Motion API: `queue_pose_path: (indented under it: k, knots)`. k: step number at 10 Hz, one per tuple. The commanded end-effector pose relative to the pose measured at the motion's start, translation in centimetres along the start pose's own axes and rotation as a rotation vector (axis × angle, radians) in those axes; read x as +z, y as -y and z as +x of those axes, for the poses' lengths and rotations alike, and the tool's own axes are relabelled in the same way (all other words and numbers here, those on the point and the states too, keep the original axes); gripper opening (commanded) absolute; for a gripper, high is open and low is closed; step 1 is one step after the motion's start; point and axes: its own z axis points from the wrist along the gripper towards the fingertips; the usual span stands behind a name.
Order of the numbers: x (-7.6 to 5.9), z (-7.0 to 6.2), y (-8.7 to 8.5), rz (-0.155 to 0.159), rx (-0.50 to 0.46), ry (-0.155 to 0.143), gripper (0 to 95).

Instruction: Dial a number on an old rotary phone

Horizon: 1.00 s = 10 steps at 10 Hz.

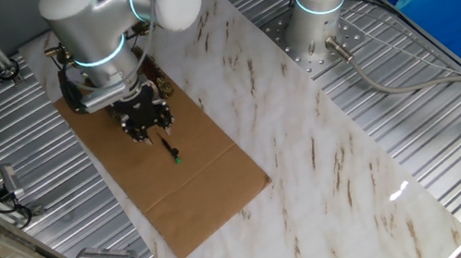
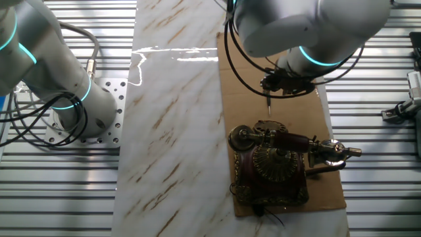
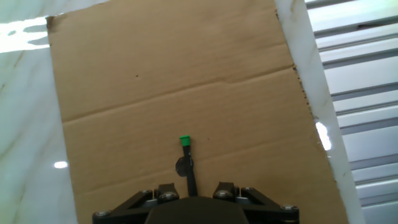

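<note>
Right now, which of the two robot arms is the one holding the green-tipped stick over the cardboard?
The arm bent over the cardboard, whose gripper holds the stick just beyond the phone. The other arm stands off the marble sheet, holding nothing visible.

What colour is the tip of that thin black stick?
Green tip, clearest in the hand view.

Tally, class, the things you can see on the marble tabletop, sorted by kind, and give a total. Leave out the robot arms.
Rotary phone: 1
Cardboard sheet: 1
Black stick with a green tip, held in the pincer above the cardboard: 1
Total: 3
</note>
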Motion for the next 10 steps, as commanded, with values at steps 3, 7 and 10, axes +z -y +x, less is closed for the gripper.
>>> queue_pose_path:
  k: [3, 7, 10]
  knots:
    - [1.2, 0.0, -0.2, 0.007, 0.009, -0.037, 38.0]
    - [2.6, -0.2, -0.3, 0.024, 0.019, -0.135, 38.0]
    - [3.2, -0.3, -0.1, 0.033, 0.005, -0.198, 38.0]
